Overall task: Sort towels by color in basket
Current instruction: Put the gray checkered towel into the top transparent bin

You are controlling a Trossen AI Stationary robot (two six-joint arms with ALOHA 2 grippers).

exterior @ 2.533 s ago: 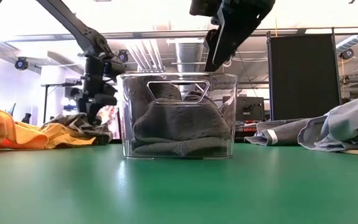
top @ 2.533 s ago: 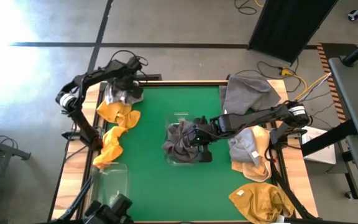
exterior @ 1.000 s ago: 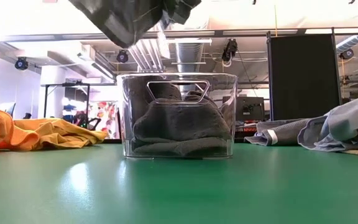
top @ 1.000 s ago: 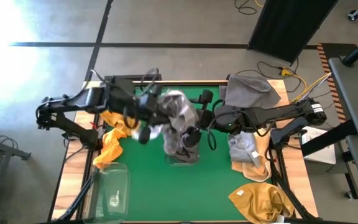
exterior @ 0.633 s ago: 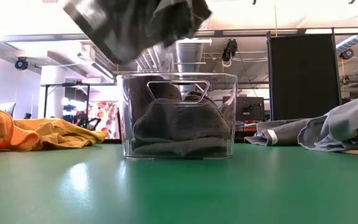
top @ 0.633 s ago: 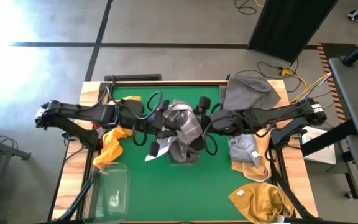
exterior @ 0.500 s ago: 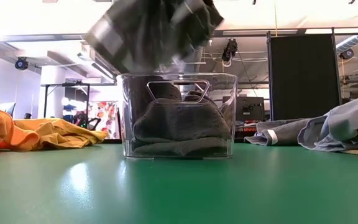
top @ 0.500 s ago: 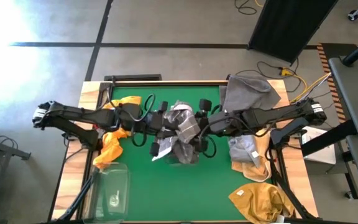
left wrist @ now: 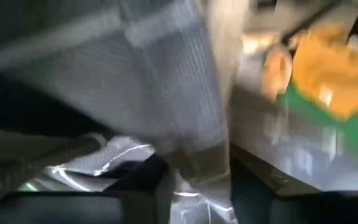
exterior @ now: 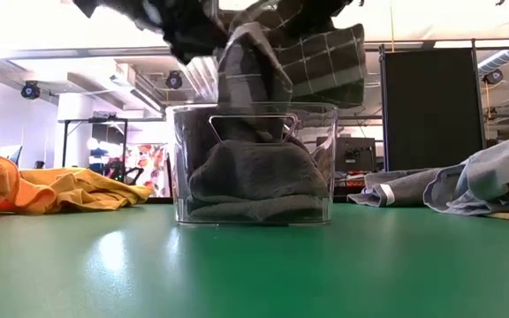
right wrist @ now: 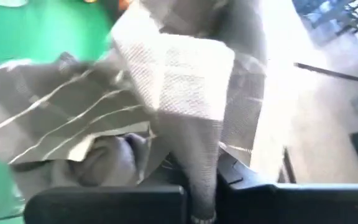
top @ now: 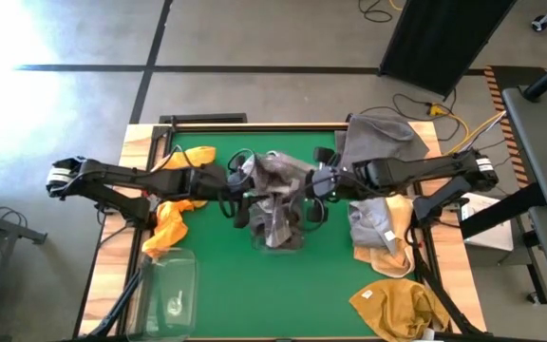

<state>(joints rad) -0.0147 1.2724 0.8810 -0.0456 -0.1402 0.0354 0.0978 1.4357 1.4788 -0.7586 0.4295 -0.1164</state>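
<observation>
R gripper pinches checked towel (top: 275, 176) over mid-table basket (exterior: 253, 164); L gripper beside, grip unclear. Lower it fully inside before letting go.

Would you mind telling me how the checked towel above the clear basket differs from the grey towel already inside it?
The checked towel has pale grid lines; the grey towel in the clear basket is plain. The checked towel hangs over the rim; the grey towel lies bunched on the bottom. Both are dark grey cloth.
</observation>
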